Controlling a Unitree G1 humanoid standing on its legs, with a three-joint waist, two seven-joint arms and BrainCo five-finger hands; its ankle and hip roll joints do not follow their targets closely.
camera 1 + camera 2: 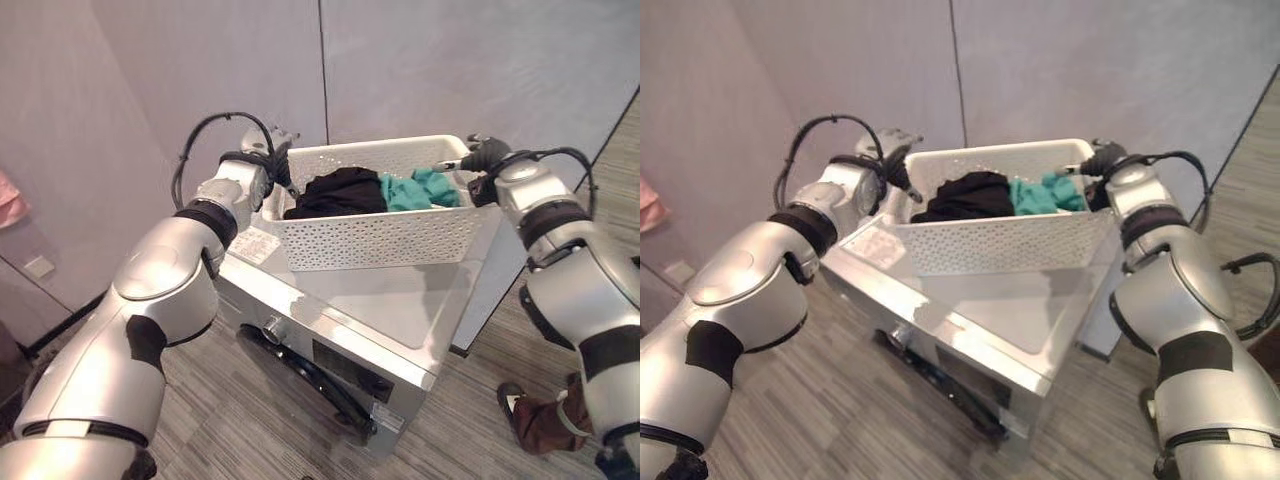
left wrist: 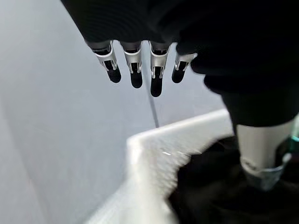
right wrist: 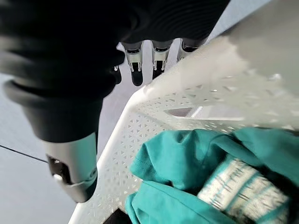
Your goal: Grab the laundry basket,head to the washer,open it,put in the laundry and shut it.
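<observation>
The white perforated laundry basket rests on top of the silver washer. It holds black cloth and teal cloth. My left hand is at the basket's left end. Its fingers are straight and stand clear above the rim, and its thumb hangs over the black cloth. My right hand is at the right end. There its fingers are straight outside the rim, with the thumb over the inside by the teal cloth. The washer's dark round door is shut.
Grey wall panels stand right behind the washer and the basket. A person's shoe and brown trouser leg are on the floor at the lower right. A pink thing hangs at the far left, above a wall socket.
</observation>
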